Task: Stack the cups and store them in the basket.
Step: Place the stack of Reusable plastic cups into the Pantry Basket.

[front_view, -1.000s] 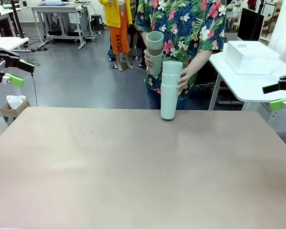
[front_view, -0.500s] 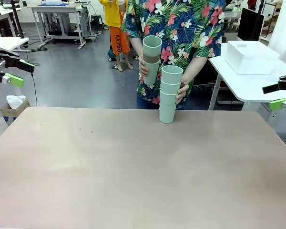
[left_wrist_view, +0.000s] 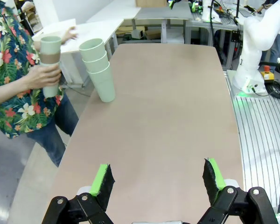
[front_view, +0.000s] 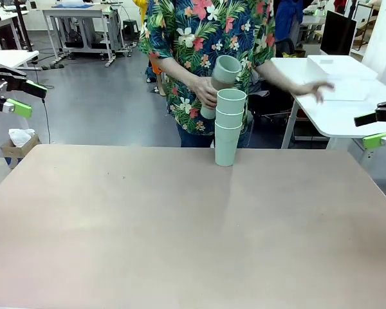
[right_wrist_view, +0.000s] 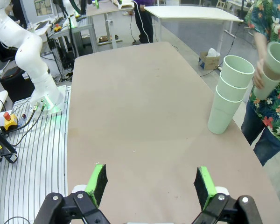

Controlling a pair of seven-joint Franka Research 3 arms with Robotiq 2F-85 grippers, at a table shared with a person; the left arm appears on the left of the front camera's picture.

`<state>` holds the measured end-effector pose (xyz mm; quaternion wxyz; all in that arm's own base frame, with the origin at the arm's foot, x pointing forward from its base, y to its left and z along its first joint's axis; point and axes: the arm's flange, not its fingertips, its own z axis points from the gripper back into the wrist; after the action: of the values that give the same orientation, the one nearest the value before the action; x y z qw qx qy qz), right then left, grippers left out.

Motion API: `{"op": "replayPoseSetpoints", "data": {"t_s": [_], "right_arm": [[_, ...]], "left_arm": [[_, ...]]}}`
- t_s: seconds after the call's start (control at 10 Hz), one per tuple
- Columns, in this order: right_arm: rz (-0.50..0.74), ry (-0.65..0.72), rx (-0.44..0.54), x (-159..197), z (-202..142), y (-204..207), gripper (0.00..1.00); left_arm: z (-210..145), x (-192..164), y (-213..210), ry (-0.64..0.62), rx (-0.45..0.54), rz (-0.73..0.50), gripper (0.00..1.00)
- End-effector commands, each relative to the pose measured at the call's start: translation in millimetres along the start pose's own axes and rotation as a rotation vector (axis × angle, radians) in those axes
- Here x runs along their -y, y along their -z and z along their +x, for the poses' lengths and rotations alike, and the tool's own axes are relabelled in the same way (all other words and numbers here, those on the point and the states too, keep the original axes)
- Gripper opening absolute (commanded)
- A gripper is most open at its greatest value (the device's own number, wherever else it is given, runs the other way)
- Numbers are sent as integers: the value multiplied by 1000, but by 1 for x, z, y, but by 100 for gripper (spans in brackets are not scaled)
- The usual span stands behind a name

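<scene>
Bright, even light, soft shadows; person's reaching hand [front_view: 315, 89] motion-blurred

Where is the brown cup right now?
The brown cup is nested between two mint ones in the person's hand, held above the table's far edge, beside the standing stack.

A stack of cups [front_view: 228, 127] stands on my desk [front_view: 180, 238] at its far edge, right of the middle. Behind it a person's hand [front_view: 204, 91] holds a second stack [front_view: 220, 82] in the air. My left gripper [front_view: 3, 92] and right gripper [front_view: 377, 129] hang off either side.
</scene>
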<state>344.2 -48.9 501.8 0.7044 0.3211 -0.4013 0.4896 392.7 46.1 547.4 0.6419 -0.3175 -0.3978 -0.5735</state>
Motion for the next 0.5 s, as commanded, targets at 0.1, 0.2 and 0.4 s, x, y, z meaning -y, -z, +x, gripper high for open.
{"op": "replayPoseSetpoints", "data": {"t_s": [0.1,0.2,0.4], "right_arm": [[-2,13,23,0,4,0,100],[-2,13,23,0,4,0,100],[-2,13,23,0,4,0,100]], "left_arm": [[2,-1,0,-10,-2,5,100],[2,-1,0,-10,-2,5,100],[2,-1,0,-10,-2,5,100]]}}
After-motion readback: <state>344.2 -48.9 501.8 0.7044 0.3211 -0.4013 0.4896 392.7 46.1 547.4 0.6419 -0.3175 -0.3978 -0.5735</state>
